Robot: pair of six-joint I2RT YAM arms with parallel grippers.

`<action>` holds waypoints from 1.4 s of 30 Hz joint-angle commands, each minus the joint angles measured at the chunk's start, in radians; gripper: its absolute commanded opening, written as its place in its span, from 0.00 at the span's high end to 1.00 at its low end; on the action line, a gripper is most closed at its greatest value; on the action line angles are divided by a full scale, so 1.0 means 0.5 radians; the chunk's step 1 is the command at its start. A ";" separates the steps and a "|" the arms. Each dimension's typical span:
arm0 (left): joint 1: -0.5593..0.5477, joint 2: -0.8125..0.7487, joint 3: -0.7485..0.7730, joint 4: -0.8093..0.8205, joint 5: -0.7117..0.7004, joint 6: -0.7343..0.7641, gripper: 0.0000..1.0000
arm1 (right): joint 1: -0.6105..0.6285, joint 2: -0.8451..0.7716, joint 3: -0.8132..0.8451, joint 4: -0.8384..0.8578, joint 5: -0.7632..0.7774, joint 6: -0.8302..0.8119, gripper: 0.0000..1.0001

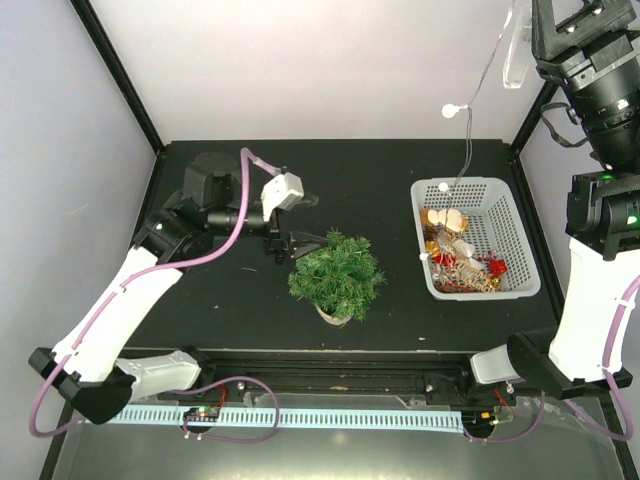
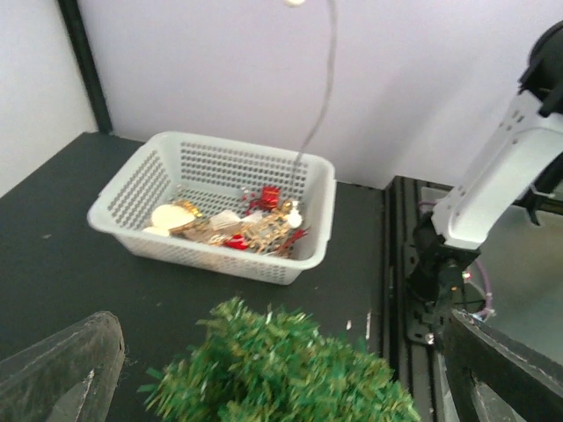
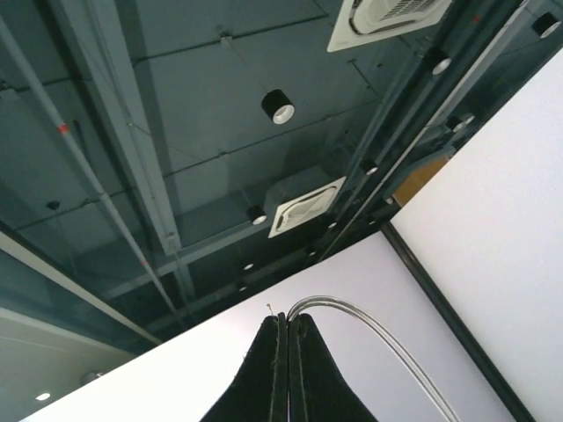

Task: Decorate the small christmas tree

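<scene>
Between the pressed-together fingers of the right gripper, raised high over the table's right side, a thin clear wire is pinched. It hangs down past a small round white bulb into the white perforated plastic basket. The basket also holds a loose heap of red, gold and cream ornaments, too tangled to tell apart. The left gripper is raised, with its jaws spread wide and nothing between them, over the back-left edge of the small christmas tree. Whether it touches the needles cannot be told. This bushy dark-green miniature tree stands upright on its pale base near the middle of the black table, well apart from the basket. No ornament or wire shows on its branches, so the decorating appears barely begun. By this judgement the wire must be carried across and draped over the tree, and every ornament in the basket must be hung.
</scene>
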 commanded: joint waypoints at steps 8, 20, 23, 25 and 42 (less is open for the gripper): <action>-0.421 0.549 0.602 -0.038 -0.175 0.065 0.01 | 0.006 -0.112 -0.226 0.213 -0.102 0.187 0.99; -0.622 0.899 0.865 0.255 -0.112 -0.087 0.01 | 0.006 -0.244 -0.472 0.251 -0.120 0.162 0.99; -0.632 1.011 1.000 0.260 -0.091 -0.137 0.01 | 0.006 -0.281 -0.534 0.290 -0.117 0.168 0.99; -0.636 1.069 1.066 0.276 -0.068 -0.179 0.01 | 0.006 -0.294 -0.570 0.318 -0.121 0.177 0.99; -0.653 1.380 1.448 0.414 0.176 -0.385 0.01 | 0.005 -0.430 -0.888 0.444 -0.145 0.168 0.99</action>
